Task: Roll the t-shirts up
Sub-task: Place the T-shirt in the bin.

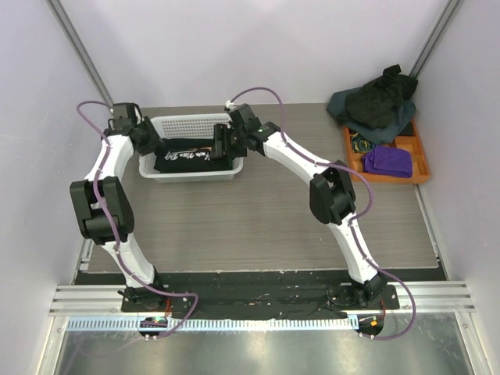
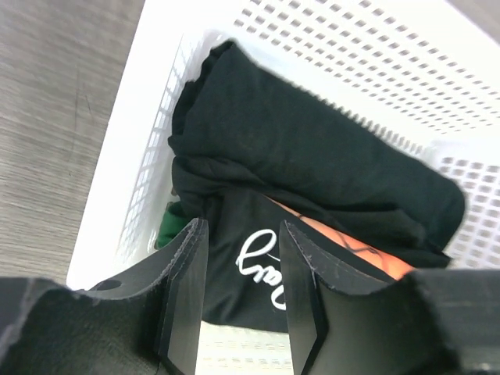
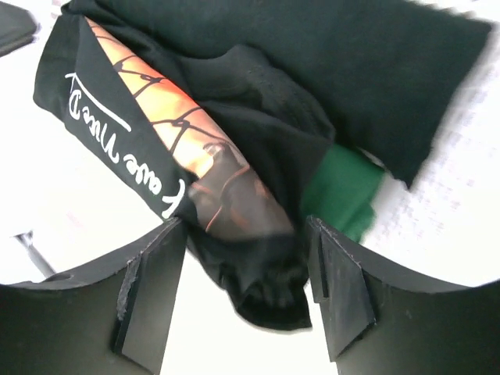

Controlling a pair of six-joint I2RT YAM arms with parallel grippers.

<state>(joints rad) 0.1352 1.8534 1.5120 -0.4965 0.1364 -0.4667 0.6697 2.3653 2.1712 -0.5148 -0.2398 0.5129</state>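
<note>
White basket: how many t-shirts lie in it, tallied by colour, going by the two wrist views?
Plain black t-shirt: 1
Black t-shirt with white script: 1
Green t-shirt: 1, mostly hidden under the black ones
Total: 3 that can be told apart in the white basket; the folds may hide more.

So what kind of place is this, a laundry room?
Probably a robot test booth, not a laundry: plain walls close around one table, two arms bolted at its near edge, a basket of shirts.
</note>
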